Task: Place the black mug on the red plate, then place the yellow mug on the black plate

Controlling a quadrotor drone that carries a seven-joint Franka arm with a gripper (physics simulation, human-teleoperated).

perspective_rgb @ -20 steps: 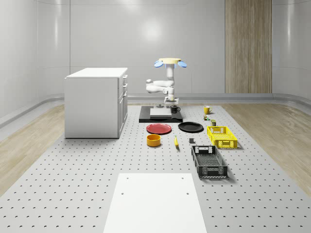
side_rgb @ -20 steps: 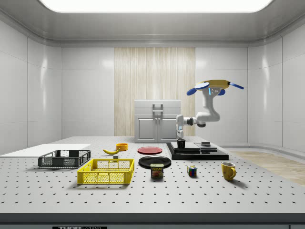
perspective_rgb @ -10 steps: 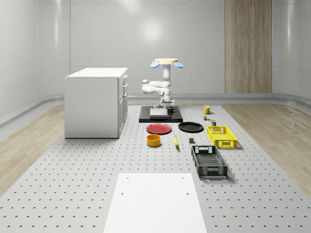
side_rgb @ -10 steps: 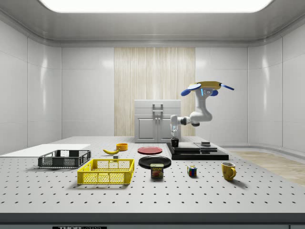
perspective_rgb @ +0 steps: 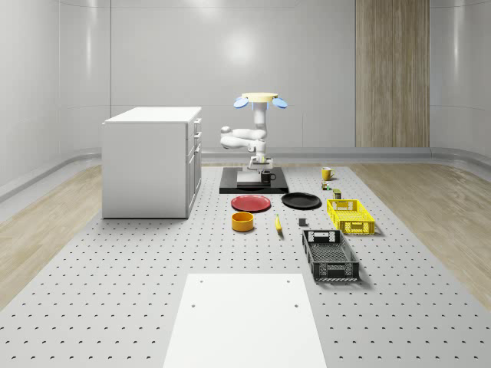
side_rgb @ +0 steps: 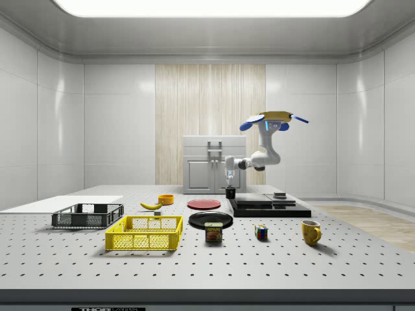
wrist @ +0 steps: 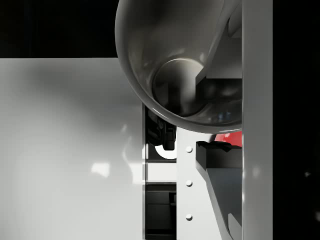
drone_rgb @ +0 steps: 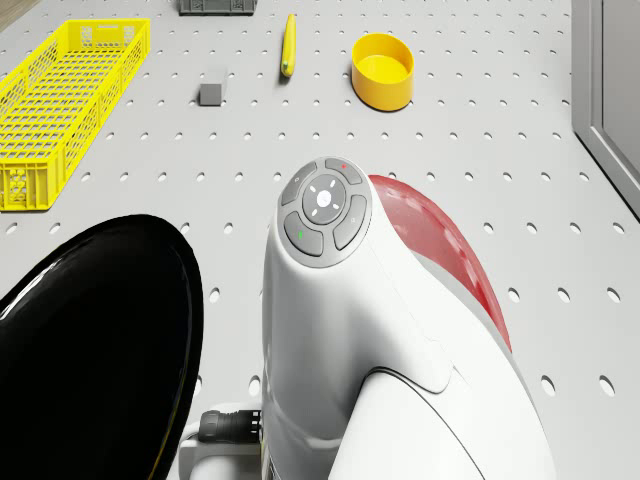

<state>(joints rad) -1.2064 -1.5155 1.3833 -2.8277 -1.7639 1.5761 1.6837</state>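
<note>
- One readable label: the can near the surface's side-view front edge carries the word "SPAM".
- Hovering over the black base slab at the far end of the surface, the drone has slid toward the cabinet side compared with a second ago; in the side view it has gone toward that view's left and a little lower.
- Hanging below the bent arm, the pincer grips the black mug, its fingers closed on the rim; the wrist view looks down into the mug with a finger alongside.
- Compared with a second ago, the black mug has travelled with the arm from above the slab's middle to its edge nearest the plates, held just clear of the slab.
- Short of the slab lie the red plate and, beside it toward the whole-scene view's right, the black plate; both are bare.
- Well off toward the surface's right edge in the whole-scene view stands the yellow mug, unmoved.
- Nearer the whole-scene camera sit a yellow bowl, a banana, a yellow crate and a black crate, all where they were.
- Close to the can sits a coloured cube.
</note>
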